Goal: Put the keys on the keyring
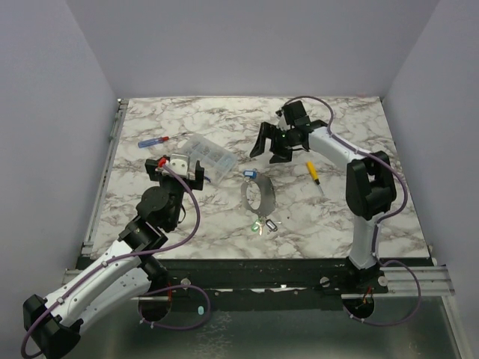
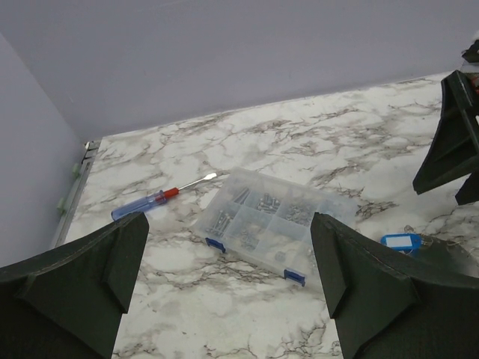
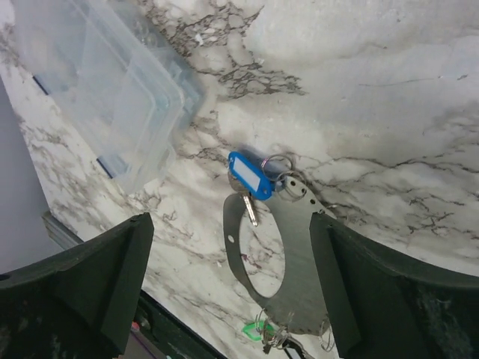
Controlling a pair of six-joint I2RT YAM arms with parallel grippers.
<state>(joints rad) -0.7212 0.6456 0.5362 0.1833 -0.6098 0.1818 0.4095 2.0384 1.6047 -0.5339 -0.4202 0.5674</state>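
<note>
While the right wrist view is showing a blue-tagged key [image 3: 249, 176] lying at the keyring's [image 3: 299, 232] upper rim, mid-frame, both it and the top view are catching the green key [image 1: 256, 224] at its lower end. Both tools are standing wide apart and holding nothing, the right tool [image 1: 268, 153] up-frame of the ring and the left tool [image 1: 177, 176] beside the clear box [image 1: 212, 155]. Bare table [image 1: 389, 217] is stretching toward the right edge.

- top external: fixed, high behind the robot, looking down and forward over the whole marble table [image 1: 209, 127].
- left wrist: raised, well above the tabletop, facing the far wall [image 2: 224, 60] between its own fingers [image 2: 75, 284].
- right wrist: raised, looking steeply down onto the keyring [image 3: 298, 247].
- shared: clear box [image 2: 262, 224] and blue-tagged key [image 3: 249, 176] show in all three.
</note>
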